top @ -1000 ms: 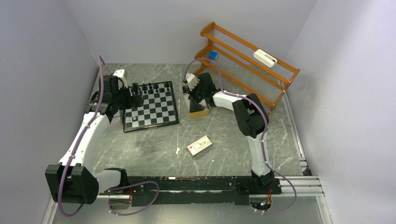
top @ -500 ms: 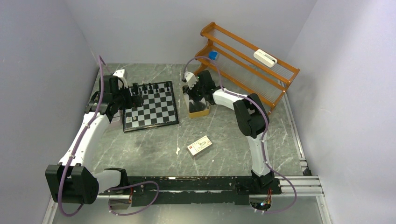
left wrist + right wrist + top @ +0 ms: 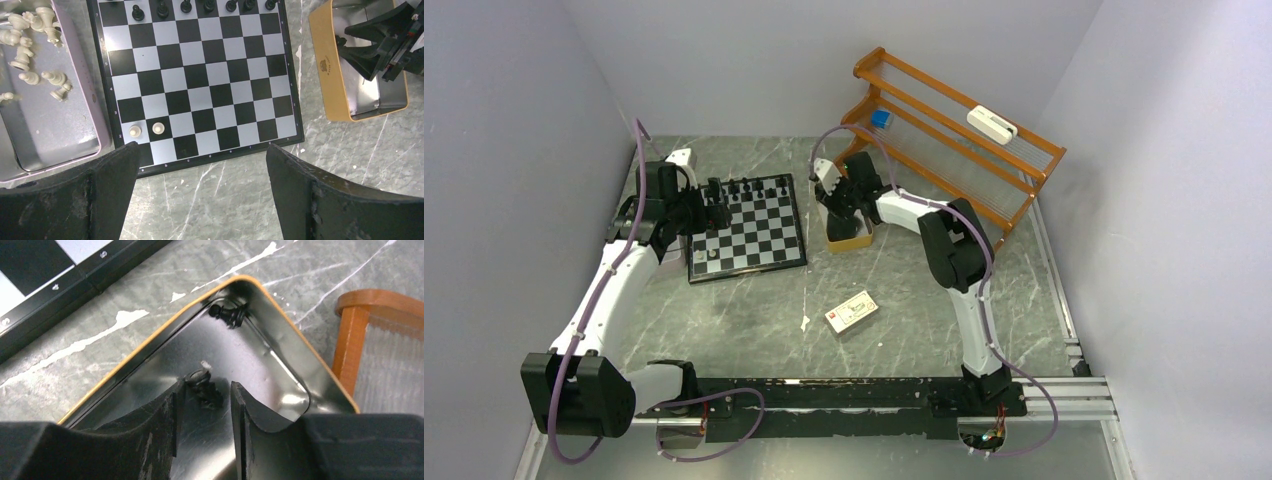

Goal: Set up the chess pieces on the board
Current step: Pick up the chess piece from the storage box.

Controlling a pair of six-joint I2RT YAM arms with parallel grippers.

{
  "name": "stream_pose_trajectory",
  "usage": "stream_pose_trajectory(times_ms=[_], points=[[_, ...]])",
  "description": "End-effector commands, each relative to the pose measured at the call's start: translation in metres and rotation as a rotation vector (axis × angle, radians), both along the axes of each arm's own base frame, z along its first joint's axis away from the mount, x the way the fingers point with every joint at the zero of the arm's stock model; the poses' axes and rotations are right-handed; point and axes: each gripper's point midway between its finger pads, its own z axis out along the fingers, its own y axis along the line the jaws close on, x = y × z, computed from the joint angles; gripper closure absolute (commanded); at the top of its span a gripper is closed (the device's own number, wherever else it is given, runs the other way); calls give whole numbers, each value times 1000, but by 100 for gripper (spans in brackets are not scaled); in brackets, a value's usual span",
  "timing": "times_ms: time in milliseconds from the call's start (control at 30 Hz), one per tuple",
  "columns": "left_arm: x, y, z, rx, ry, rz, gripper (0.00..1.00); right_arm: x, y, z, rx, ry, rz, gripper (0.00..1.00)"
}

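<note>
The board [image 3: 200, 85] lies flat, with a row of black chess pieces [image 3: 186, 6] along its far edge and two pale pawns [image 3: 146, 129] near its left front corner. My left gripper [image 3: 200, 155] hangs open above the board's left side, holding nothing. Inside a tan tin [image 3: 150, 352], my right gripper [image 3: 206, 387] is down with its jaws partly apart. A black piece [image 3: 202, 385] lies on the tin floor between the tips, against the left finger. Another black piece [image 3: 227, 314] lies in the tin's far corner.
A lilac tin [image 3: 92, 115] of several pale pieces [image 3: 30, 30] stands left of the board. The wooden rack [image 3: 954, 135] stands right behind the tan tin [image 3: 849, 238]. A small card box [image 3: 851, 311] lies on the table's middle.
The right wrist has shifted a little to the left and farther back over the tan tin. The left arm has not moved.
</note>
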Motion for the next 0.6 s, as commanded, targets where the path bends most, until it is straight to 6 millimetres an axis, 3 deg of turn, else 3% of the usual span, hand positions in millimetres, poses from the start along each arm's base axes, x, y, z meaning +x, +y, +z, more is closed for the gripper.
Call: stream_pose_trajectory(times_ms=[0,367,567], points=[[5,-1,11,-4,-57,-19,0,3,9,-9,-8,10,46,59],[5,-1,11,1,-59,-19,0,-1,14,-6,25,37,49,85],[5,-1,10,-6,-55,-16,0,-3,8,8,60,80,-61,90]])
